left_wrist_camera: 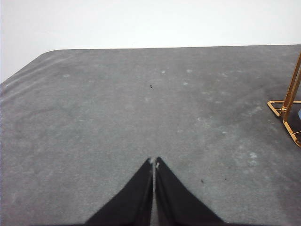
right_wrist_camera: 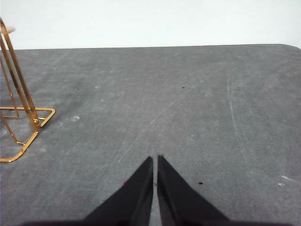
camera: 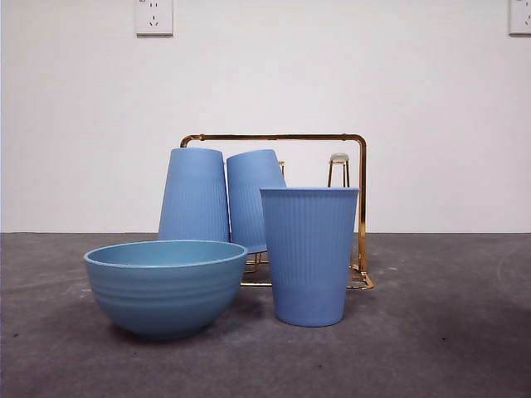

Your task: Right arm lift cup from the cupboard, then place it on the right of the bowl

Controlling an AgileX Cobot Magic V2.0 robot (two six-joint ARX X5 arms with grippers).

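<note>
In the front view a blue ribbed cup [camera: 309, 254] stands upright on the table, just right of the wide light-blue bowl [camera: 165, 285]. Behind them the gold wire cupboard [camera: 362, 207] holds two identical cups upside down on pegs [camera: 194, 196] [camera: 252, 197]; one peg [camera: 338, 159] is bare. Neither arm shows in the front view. My left gripper [left_wrist_camera: 154, 162] is shut and empty over bare table, with the cupboard's corner [left_wrist_camera: 288, 106] at the edge of its view. My right gripper [right_wrist_camera: 154, 159] is shut and empty, away from the cupboard's base [right_wrist_camera: 26, 117].
The grey table top [camera: 448, 332] spreads around the things. A white wall stands behind, with sockets [camera: 153, 16] high up. The table's rounded far corners show in both wrist views.
</note>
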